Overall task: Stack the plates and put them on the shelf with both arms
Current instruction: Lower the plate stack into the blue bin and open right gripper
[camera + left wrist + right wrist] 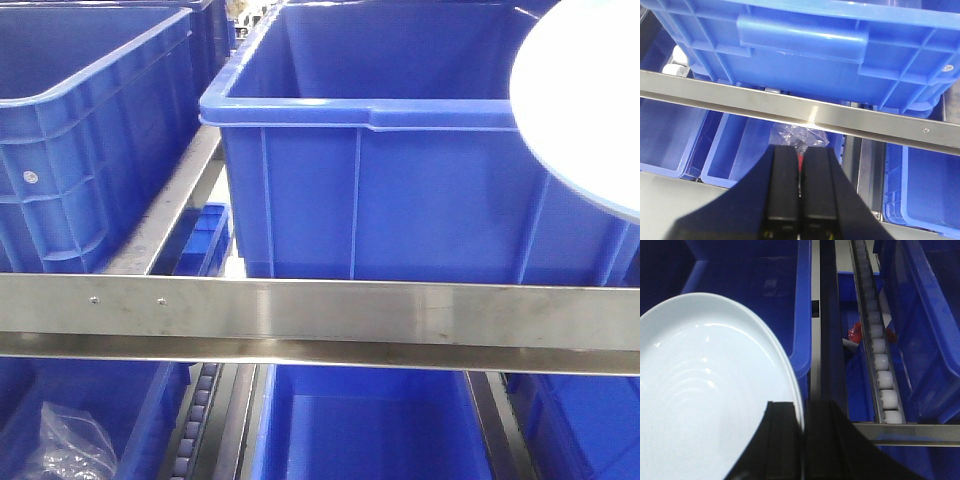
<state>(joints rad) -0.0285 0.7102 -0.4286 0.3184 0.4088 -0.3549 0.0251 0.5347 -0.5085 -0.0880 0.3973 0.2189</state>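
Front view | steel shelf [320, 315] rail | blue crates [400, 190] around

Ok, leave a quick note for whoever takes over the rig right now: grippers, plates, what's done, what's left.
Right gripper: shut on the rim of a pale bluish-white glossy round plate, held up over a big blue plastic crate.
Left gripper: shut, holding nothing, facing the brushed stainless-steel shelf rail.
Only one plate's surface shows; I cannot tell whether a second is stacked under it.
Left: set the plate on the steel shelf and release.
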